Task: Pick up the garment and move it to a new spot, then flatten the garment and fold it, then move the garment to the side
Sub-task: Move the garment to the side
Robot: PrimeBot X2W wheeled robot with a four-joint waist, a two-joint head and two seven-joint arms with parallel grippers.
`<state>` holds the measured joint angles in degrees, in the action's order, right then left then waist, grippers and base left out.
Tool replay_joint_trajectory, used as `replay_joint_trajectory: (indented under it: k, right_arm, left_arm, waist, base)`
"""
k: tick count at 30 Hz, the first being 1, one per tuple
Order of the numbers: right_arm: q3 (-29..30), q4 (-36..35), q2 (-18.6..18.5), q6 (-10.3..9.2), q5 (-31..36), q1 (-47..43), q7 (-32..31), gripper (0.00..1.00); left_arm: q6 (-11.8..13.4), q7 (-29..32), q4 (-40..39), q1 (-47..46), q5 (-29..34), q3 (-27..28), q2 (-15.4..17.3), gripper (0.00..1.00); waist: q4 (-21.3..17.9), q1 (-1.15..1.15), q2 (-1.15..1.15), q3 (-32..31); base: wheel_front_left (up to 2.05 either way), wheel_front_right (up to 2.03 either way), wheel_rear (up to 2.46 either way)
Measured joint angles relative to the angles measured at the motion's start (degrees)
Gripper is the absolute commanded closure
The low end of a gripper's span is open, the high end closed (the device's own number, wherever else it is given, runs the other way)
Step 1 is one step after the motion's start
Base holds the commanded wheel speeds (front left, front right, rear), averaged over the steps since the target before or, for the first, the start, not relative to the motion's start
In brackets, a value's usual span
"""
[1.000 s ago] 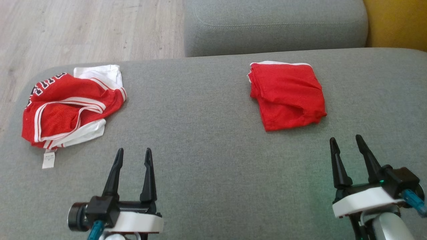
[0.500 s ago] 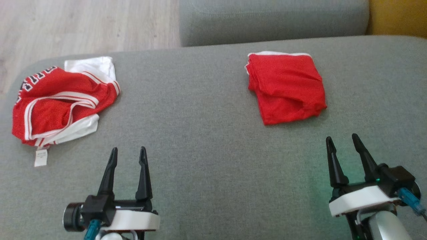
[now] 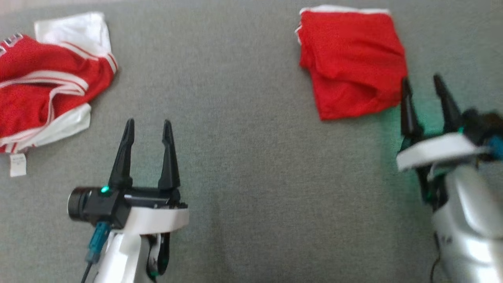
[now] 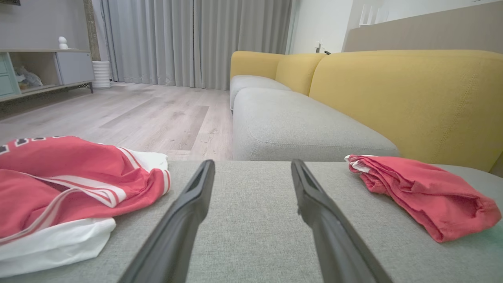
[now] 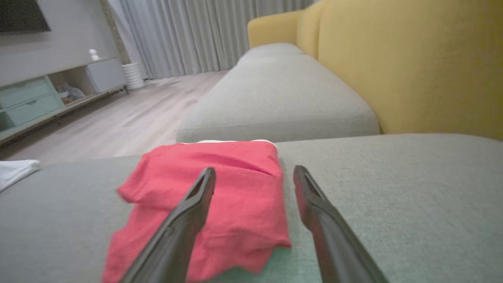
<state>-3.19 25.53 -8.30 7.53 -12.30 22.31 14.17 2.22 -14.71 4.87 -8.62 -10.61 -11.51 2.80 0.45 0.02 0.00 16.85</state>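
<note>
A crumpled red and white garment (image 3: 43,86) lies at the far left of the grey cushion (image 3: 235,157); in the left wrist view the same garment (image 4: 59,184) is at the lower left. A folded red garment (image 3: 351,63) lies at the upper right. My left gripper (image 3: 147,125) is open over bare cushion, right of the crumpled garment and apart from it. My right gripper (image 3: 422,82) is open at the folded garment's near right corner. In the right wrist view the right gripper (image 5: 254,169) has its left finger over the folded red garment (image 5: 228,157).
A second grey cushion (image 4: 294,125) lies beyond this one, with a yellow backrest (image 4: 412,98) on the right. Wooden floor (image 4: 137,114) begins past the cushion's far left edge. A low cabinet (image 4: 39,67) and curtains stand far off.
The head camera has tilted down and closer, shifting the whole picture. Both grippers have reached forward; the right one has come up to the folded red garment's near corner. Both stay open.
</note>
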Motion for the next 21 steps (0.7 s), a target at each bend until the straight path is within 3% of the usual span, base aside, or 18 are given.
replay_joint_trajectory:
  k: [10, 11, 12, 13, 17, 21]
  right_arm:
    - [0.0, 15.2, -4.4, 0.0, -5.6, 16.4, -8.5, 0.0]
    - [-0.7, 16.6, -4.7, 0.0, -6.3, 17.4, -9.5, 0.09]
    - [-1.5, 17.8, -5.0, 0.0, -6.9, 18.1, -10.2, 0.74]
    - [-2.4, 18.5, -5.2, 0.0, -7.6, 18.5, -10.6, 1.0]
    - [-5.5, 18.6, -6.1, 0.0, -11.9, 19.3, -10.6, 1.0]
    - [-7.7, 17.5, -10.3, 0.0, -12.5, 18.3, -10.4, 1.0]
  left_arm:
    - [-0.5, 0.0, -0.2, -4.2, 0.0, -2.4, -0.1, 0.0]
    - [-0.5, 0.0, -0.2, -4.5, -0.1, -2.6, -0.1, 0.0]
    - [-0.5, 0.0, -0.1, -4.7, -0.1, -2.9, -0.1, 0.0]
    - [-0.5, 0.0, 0.0, -5.0, -0.1, -3.0, -0.1, 0.0]
    - [-0.1, 0.0, 0.0, -5.1, -0.6, -2.5, -0.1, 0.0]
    - [-0.5, 0.0, -0.1, -5.1, -0.2, -1.1, -0.1, 0.0]
  waist:
    - [2.7, 0.0, 0.0, 7.4]
    - [3.0, 0.0, 0.0, 7.9]
    - [3.4, 0.0, 0.0, 8.3]
    - [3.8, 0.0, 0.0, 8.6]
    - [3.7, -0.01, 0.0, 9.0]
    - [0.8, -0.02, 0.0, 8.9]
  base:
    - [0.0, 0.0, 0.0]
    - [0.0, 0.0, 0.0]
    - [0.0, 0.0, 0.0]
    - [0.0, 0.0, 0.0]
    - [0.0, 0.0, 0.0]
    - [0.0, 0.0, 0.0]
